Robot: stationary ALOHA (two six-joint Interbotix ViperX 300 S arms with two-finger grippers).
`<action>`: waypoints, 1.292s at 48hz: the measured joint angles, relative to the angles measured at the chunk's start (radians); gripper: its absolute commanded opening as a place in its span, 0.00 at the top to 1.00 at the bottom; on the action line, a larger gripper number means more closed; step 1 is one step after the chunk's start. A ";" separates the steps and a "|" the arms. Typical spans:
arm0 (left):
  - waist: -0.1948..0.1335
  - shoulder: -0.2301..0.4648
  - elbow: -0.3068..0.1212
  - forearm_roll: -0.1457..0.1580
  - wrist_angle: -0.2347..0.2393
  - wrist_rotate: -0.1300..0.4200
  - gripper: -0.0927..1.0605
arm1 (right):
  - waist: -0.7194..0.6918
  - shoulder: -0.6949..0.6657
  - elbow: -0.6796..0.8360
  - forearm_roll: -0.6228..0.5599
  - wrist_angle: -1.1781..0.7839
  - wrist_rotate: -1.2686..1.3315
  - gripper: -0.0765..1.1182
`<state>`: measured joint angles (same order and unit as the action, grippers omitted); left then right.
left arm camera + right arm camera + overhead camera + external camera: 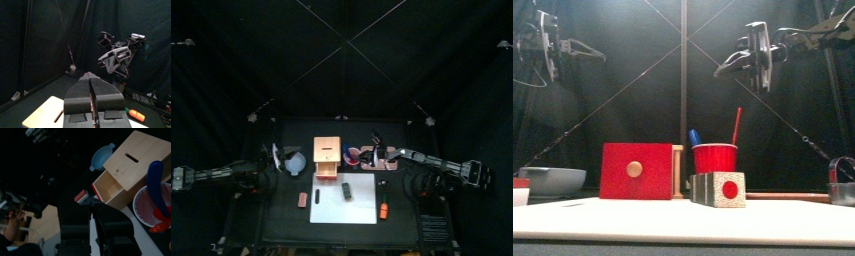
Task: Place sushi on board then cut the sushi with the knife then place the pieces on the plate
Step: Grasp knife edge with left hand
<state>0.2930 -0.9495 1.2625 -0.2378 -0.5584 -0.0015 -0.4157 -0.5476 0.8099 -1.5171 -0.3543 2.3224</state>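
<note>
a robot lab's test booth: black curtains close round a small black table, left arm and right arm mounted at its sides, a toy box and cup as props.

The right gripper, jaws pressed together, fills bottom centre, with the wooden box upper right and the red cup at the right edge.

Box: pale, smooth bare wood; drawer front matt red. Cup: red plastic, faint sheen. Cutting board: white, smooth, matt. Curtain: black cloth.
</note>
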 measured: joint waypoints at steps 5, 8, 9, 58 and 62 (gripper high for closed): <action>0.002 0.000 0.002 0.005 0.000 0.000 0.84 | 0.041 -0.046 0.087 0.221 0.046 -0.008 0.64; 0.002 0.000 0.000 0.009 0.000 0.000 0.84 | 0.080 -0.060 0.152 0.327 0.098 -0.009 0.64; 0.002 0.000 0.002 0.012 0.000 0.000 0.84 | 0.091 -0.066 0.166 0.347 0.118 -0.011 0.64; 0.012 0.000 -0.014 0.080 0.000 -0.002 0.84 | 0.298 -0.097 -0.209 1.243 1.123 -1.638 0.64; 0.020 0.000 -0.014 0.080 0.000 -0.002 0.84 | 0.209 -0.095 -0.192 1.388 1.080 -1.948 0.62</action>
<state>0.3129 -0.9495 1.2487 -0.1580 -0.5584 -0.0031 -0.2071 -0.6427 0.6182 -0.1289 0.7256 0.3743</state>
